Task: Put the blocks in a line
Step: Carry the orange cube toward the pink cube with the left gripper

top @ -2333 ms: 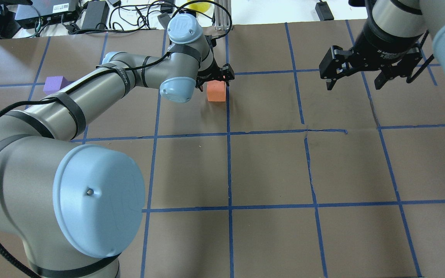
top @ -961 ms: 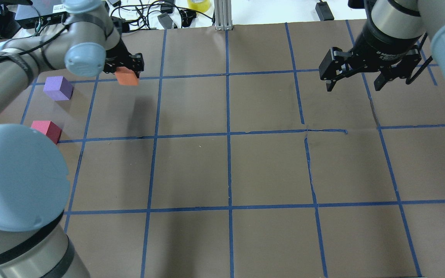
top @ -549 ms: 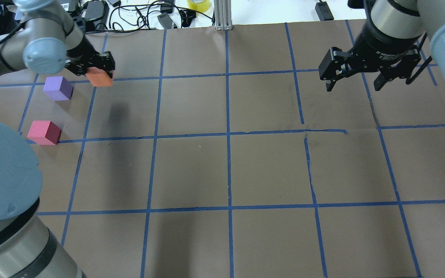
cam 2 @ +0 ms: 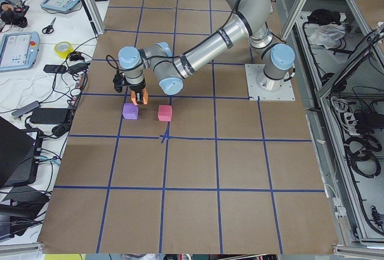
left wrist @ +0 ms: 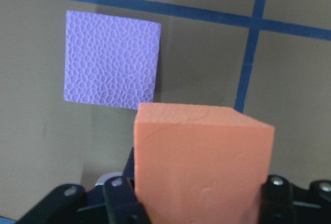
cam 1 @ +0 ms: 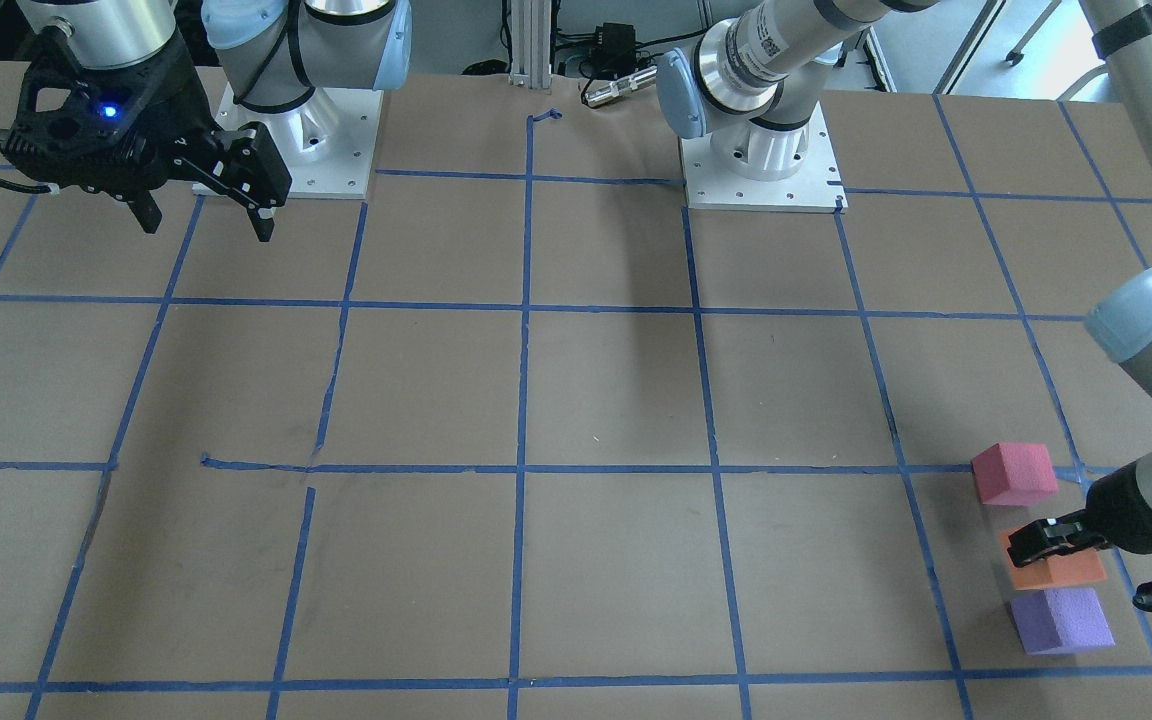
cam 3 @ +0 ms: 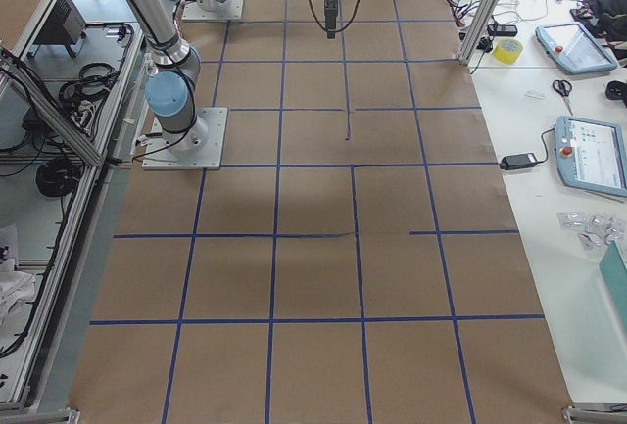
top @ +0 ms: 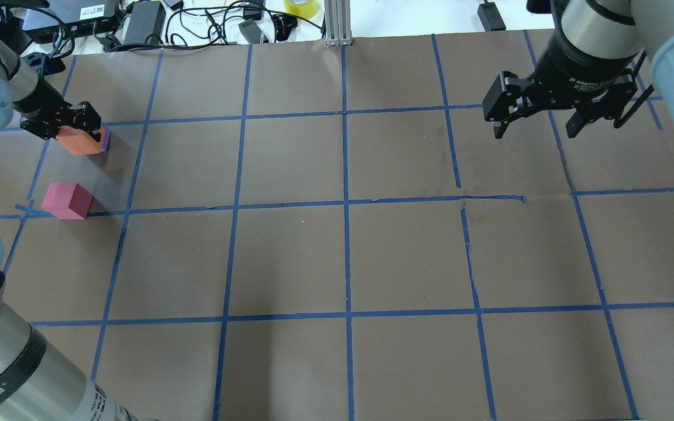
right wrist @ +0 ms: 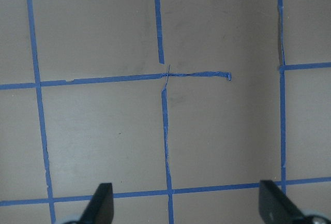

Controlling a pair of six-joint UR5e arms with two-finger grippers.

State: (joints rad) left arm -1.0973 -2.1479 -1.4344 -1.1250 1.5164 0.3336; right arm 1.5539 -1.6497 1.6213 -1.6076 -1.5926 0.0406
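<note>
The left gripper (top: 72,124) is clamped on the orange block (left wrist: 201,162) and holds it clear of the table. The purple block (left wrist: 111,61) lies on the table just below the gripper and slightly ahead of its fingers. The pink block (top: 66,200) sits further back on the gripper's other side.

The main risk is a straight descent. The orange block's lower edge, or a finger, could clip the purple block and push it out of line. Letting go from this height could make the light foam bounce or land tilted. A squeezed foam cube may also spring sideways when the jaws part. Setting it down off the line through pink and purple would spoil the row.

Far off to the side, the right gripper (top: 536,130) hangs with its jaws spread and nothing in them, so it poses no risk.
</note>
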